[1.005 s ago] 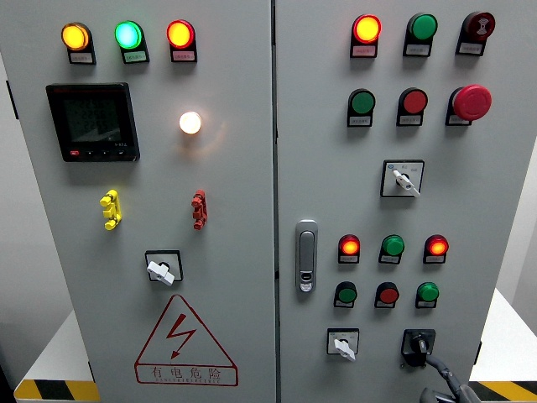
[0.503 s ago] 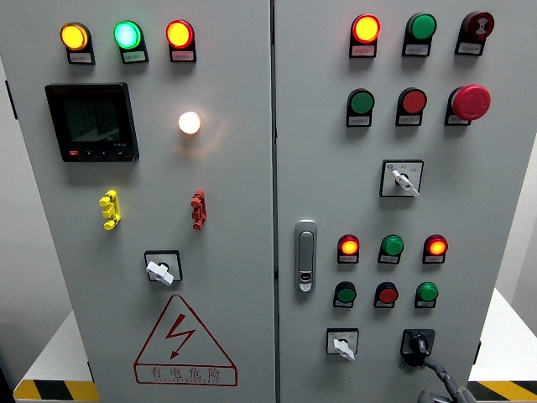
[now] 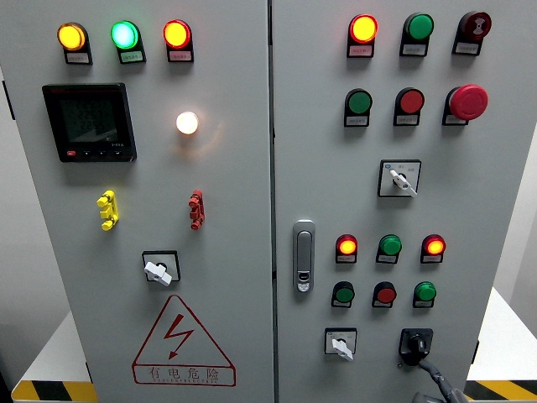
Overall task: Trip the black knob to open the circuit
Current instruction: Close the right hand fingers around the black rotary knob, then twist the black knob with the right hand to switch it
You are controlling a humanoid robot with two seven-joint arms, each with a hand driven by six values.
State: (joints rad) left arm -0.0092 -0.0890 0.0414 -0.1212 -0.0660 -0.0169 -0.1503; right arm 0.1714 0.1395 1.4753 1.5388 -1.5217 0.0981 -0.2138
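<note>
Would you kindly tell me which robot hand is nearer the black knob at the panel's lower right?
Right. The right robot hand reaches up from just below the black knob; the left one is out of view.

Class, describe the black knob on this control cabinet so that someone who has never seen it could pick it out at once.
Take the cabinet's right door and drop to its bottom row, which has two rotary switches. The black knob is the right-hand one, below the green button. Its neighbour has a white handle; this one is all black.
</note>
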